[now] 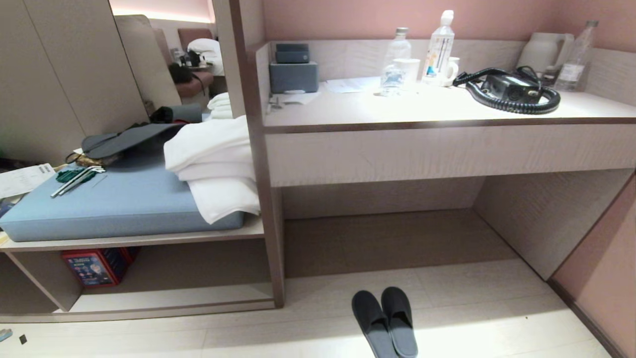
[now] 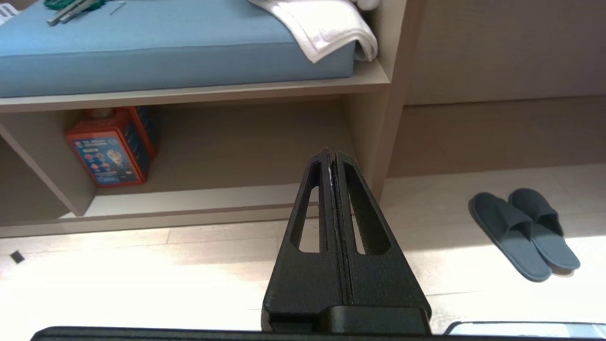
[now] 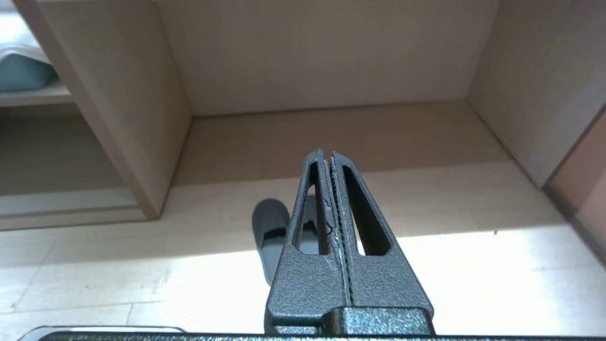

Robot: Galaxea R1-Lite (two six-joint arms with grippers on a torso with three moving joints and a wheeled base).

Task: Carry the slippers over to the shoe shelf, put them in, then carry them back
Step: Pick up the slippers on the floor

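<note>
The dark grey slippers (image 1: 385, 322) lie side by side on the pale floor in front of the desk recess, toes toward it. They also show in the left wrist view, the slippers (image 2: 523, 232) off to one side of my left gripper (image 2: 330, 154), which is shut and empty above the floor. My right gripper (image 3: 328, 154) is shut too, holding nothing, and partly hides the slippers (image 3: 270, 227) below it. The shoe shelf (image 1: 164, 298) is the low cubby under the blue cushion, left of the slippers, with a pale raised base board (image 2: 189, 196). Neither arm shows in the head view.
A red box (image 1: 97, 266) stands at the left inside the cubby. White towels (image 1: 213, 164) and a blue cushion (image 1: 109, 204) lie on the bench above. The desk top (image 1: 422, 107) carries bottles, a phone and a kettle. A vertical divider post (image 1: 271, 238) separates cubby and recess.
</note>
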